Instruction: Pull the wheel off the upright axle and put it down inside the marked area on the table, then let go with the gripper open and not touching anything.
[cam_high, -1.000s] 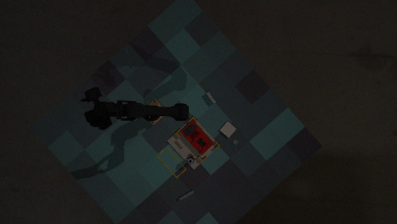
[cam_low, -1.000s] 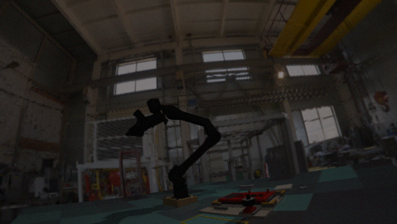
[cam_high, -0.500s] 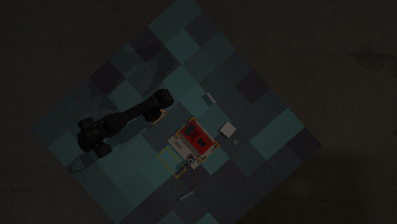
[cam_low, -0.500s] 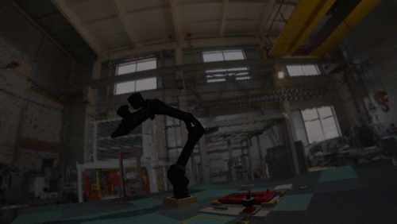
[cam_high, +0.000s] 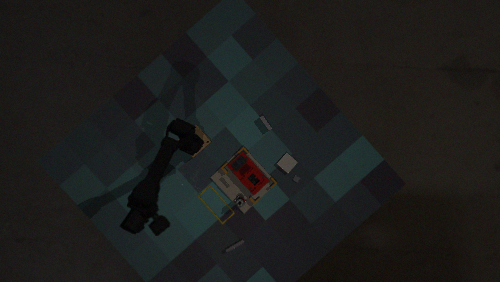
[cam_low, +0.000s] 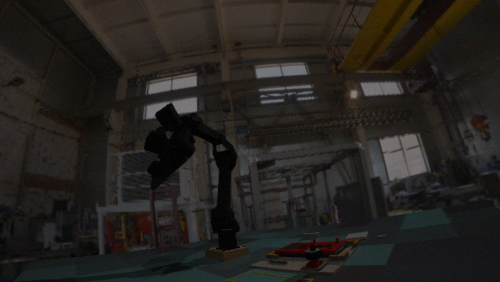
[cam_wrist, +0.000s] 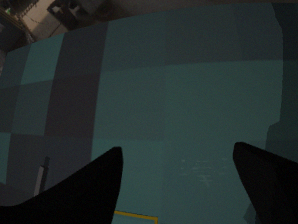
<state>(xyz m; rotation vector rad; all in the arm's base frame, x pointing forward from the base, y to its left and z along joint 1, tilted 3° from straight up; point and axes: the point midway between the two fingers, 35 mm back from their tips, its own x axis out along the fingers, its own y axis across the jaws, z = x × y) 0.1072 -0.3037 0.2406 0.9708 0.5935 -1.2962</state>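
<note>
The small wheel (cam_high: 240, 201) (cam_low: 313, 255) sits around the upright axle (cam_low: 313, 244), at a corner of the pale board (cam_high: 218, 176) (cam_low: 290, 266). It looks dark, with red under it in the exterior view; its details are too small and dark to tell. The marked area is a thin yellow outline (cam_high: 210, 209) (cam_low: 252, 271) beside the board, and part of it shows at the bottom of the wrist view (cam_wrist: 135, 216). My gripper (cam_low: 154, 184) (cam_wrist: 179, 153) is open with nothing between its fingers. It is high above the table, on the far side of the marked area from the wheel.
A red panel (cam_high: 257, 184) with dark parts lies on the board, with yellow corner pieces around it. A white block (cam_high: 287, 163) (cam_low: 357, 235) and a small grey piece (cam_high: 296, 179) (cam_low: 381, 236) lie beyond. Narrow pale bars (cam_high: 265, 123) (cam_high: 234, 246) lie on either side.
</note>
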